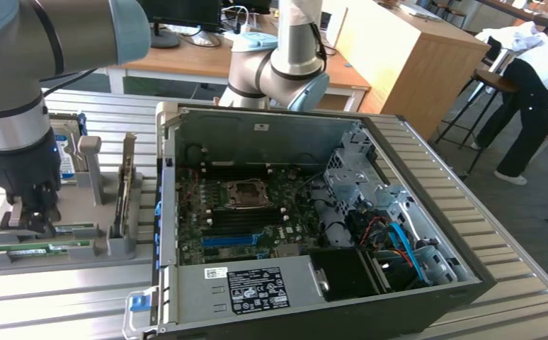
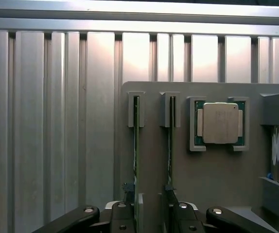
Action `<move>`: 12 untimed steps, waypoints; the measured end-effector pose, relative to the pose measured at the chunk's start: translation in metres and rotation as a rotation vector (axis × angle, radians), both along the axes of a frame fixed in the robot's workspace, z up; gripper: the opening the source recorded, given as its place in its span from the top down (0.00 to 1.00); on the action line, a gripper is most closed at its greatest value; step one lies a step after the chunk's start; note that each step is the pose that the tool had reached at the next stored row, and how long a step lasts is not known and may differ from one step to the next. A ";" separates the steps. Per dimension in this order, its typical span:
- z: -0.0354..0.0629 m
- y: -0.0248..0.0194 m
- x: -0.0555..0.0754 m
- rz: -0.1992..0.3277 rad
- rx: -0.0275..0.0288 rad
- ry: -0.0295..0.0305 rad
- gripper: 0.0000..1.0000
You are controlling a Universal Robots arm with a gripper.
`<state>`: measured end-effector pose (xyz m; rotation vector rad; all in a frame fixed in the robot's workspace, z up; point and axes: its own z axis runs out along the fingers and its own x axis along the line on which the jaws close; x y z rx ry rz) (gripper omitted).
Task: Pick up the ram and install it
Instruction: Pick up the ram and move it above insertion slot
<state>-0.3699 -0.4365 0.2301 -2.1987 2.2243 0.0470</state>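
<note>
The ram (image 2: 135,145) is stood edgewise along the grey holder (image 2: 217,184), directly beneath the gripper (image 2: 150,196), which is seen spread and empty

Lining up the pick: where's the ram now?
Exterior view's left: the ram stands edgewise in the gray holder beside the open computer case, below the gripper.

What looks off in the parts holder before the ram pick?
Nothing stands out. Both ram sticks stand straight in slots of the holder, the CPU sits square in its pocket, and the open gripper hangs by the sticks.
</note>
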 end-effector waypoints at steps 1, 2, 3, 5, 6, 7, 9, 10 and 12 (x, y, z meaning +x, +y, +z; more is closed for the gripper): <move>-0.0008 0.0000 0.000 0.000 0.0000 0.0001 0.64; -0.0016 0.0000 0.000 0.000 0.0000 0.0000 0.64; -0.0019 0.0000 0.000 0.000 -0.0001 0.0002 0.64; -0.0019 0.0000 0.000 0.000 -0.0001 0.0002 0.64; -0.0021 -0.0001 0.000 0.000 0.0000 0.0001 0.64; -0.0022 -0.0006 0.000 0.000 0.0000 0.0000 0.64; -0.0022 -0.0019 0.000 0.000 0.0000 0.0000 0.64; -0.0022 -0.0025 0.000 0.000 -0.0001 0.0001 0.64; -0.0022 -0.0028 0.000 0.000 0.0000 0.0001 0.64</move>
